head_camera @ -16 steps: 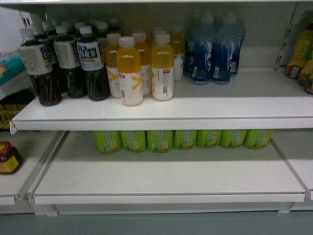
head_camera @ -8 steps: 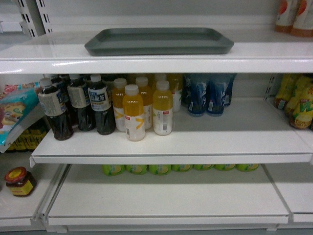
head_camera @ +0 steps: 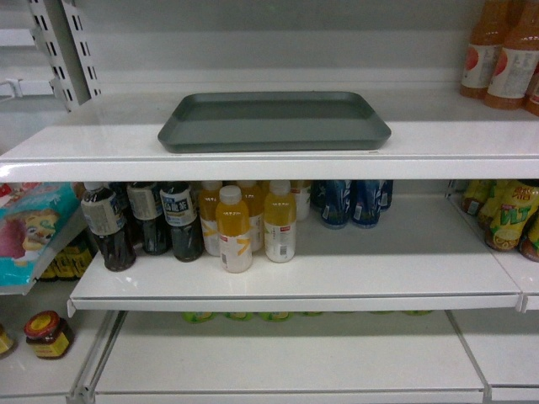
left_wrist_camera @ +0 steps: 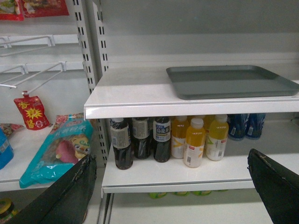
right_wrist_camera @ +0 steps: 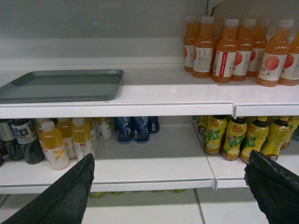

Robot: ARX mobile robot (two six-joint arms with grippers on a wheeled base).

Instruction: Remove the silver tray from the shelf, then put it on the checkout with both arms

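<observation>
View now higher: silver tray (head_camera: 274, 120) empty on shelf (head_camera: 253, 160).

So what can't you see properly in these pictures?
- Head view: neither pincer shows, and no checkout table either.
- Both wrist views: only the black finger ends show, the rest cut off below.
- Silver tray: its left end is cut by the right wrist view's edge.
- Bottle labels: print too small to read.

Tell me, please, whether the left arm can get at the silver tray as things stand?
Probably yes: the silver tray lies alone at the shelf front, nothing before it, and the left tool is open below it.
</observation>
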